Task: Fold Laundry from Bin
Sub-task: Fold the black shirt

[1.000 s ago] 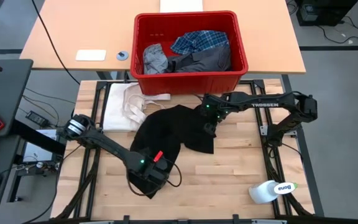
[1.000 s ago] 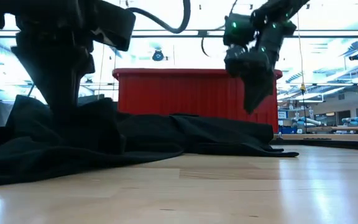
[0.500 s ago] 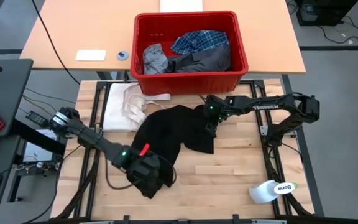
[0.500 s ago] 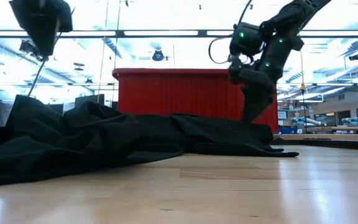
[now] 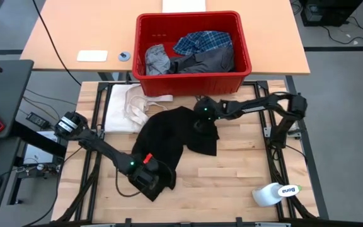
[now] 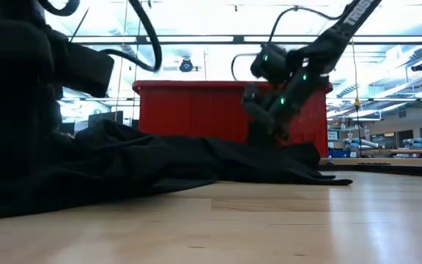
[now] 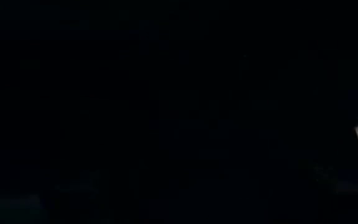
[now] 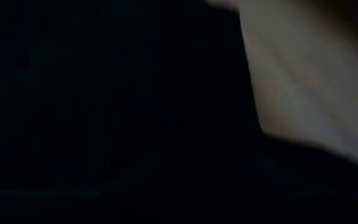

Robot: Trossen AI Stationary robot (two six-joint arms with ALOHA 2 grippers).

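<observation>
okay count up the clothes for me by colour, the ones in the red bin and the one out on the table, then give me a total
Black garment, spread on the wooden table: 1
Light grey garment, in the red plastic bin: 1
Dark grey garment, in the bin: 1
Blue-and-white plaid shirt, in the bin: 1
Total: 4

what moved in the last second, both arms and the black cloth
The left gripper shifted slightly toward the table's left near corner, over the black garment's near end. The right gripper slid left along the garment's far edge and dropped lower onto it. The garment, the red bin and its clothes barely changed.
</observation>
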